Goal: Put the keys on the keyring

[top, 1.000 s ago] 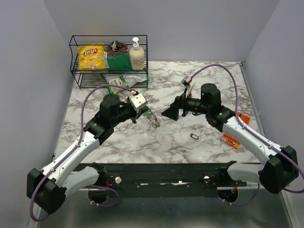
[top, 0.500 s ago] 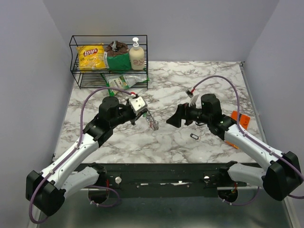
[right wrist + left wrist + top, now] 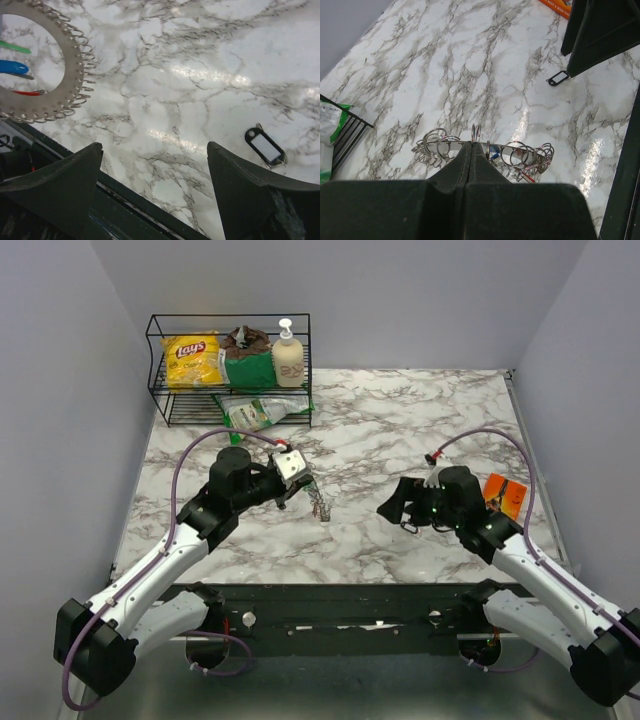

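Note:
My left gripper [image 3: 303, 483] [image 3: 471, 144] is shut on the keyring [image 3: 320, 502], a flat metal hoop hung with several small split rings [image 3: 515, 154], and holds it well above the marble. In the right wrist view the hoop [image 3: 60, 107] shows at the top left, with green [image 3: 12, 47], blue [image 3: 12, 66] and red [image 3: 27, 92] key heads inside it. My right gripper [image 3: 400, 506] [image 3: 155, 146] is open and empty, some way above the table. A small black tag with a white label [image 3: 265, 147] [image 3: 558, 78] lies on the table below.
A flat orange packet [image 3: 503, 493] lies at the right edge, behind my right arm. A black wire basket [image 3: 228, 316] stands at the back left with a Lay's bag [image 3: 190, 358] and a soap bottle [image 3: 288, 358]. A green-and-white packet [image 3: 255, 410] lies under it.
My right gripper has pulled back from the table's middle toward the near right and come down, still some way above the table. My left gripper has shifted slightly, still holding the keyring.

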Motion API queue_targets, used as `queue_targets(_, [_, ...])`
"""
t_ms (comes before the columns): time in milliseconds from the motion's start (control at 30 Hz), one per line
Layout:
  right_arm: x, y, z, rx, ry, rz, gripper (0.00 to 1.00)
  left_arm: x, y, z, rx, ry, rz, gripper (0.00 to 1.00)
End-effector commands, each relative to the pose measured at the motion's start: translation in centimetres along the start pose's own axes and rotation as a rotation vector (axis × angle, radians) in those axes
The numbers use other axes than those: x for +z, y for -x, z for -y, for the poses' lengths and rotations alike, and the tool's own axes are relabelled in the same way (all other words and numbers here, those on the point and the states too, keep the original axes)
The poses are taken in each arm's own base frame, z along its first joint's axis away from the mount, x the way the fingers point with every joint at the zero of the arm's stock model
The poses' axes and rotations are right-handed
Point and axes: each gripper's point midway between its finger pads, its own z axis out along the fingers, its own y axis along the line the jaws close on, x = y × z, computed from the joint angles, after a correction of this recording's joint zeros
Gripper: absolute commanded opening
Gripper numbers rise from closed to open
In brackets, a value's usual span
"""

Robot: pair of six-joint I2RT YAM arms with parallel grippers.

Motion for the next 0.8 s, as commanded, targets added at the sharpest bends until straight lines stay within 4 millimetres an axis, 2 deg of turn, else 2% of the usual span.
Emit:
queue_targets(0, [-1.3, -1.9, 4.0, 0.128, -0.207, 0.004, 0.93, -0.1, 3.1, 0.5, 0.035, -0.037, 0.108, 0.0])
queue_targets(33, [-1.7, -3.0, 5.1, 0.147, -0.257, -0.019, 0.92, -0.2, 3.3, 0.5, 0.034, -0.036, 0.112, 0.0])
queue_targets(100, [-2.5, -3.4, 6.2, 0.186, -0.319, 0.003, 0.91, -0.2, 3.3, 0.6, 0.032, -0.037, 0.112, 0.0])
queue_targets(133, [-2.8, -4.2, 6.9, 0.198, -0.349, -0.013, 0.89, -0.2, 3.2, 0.7, 0.028, -0.041, 0.111, 0.0])
queue_targets(233, [-3.3, -4.7, 7.9, 0.231, -0.394, 0.002, 0.84, -0.2, 3.4, 1.0, 0.021, -0.057, 0.124, 0.0])
queue_targets(400, [-2.6, -6.7, 9.6, 0.285, -0.449, -0.059, 0.84, -0.1, 3.2, 1.3, 0.013, -0.065, 0.124, 0.0])
queue_targets(533, [-1.8, -6.8, 9.9, 0.299, -0.451, -0.081, 0.84, 0.0, 3.0, 1.3, 0.01, -0.068, 0.12, 0.0])
queue_targets(633, [-1.7, -7.1, 10.9, 0.331, -0.469, -0.097, 0.84, 0.1, 2.8, 1.3, 0.005, -0.07, 0.112, 0.0])
queue_targets(733, [-1.6, -7.1, 11.8, 0.372, -0.471, -0.09, 0.78, 0.2, 2.7, 1.3, 0.004, -0.071, 0.107, 0.0])
queue_targets(767, [-1.5, -7.2, 11.6, 0.383, -0.451, -0.098, 0.78, 0.2, 2.7, 1.3, 0.004, -0.072, 0.106, 0.0])
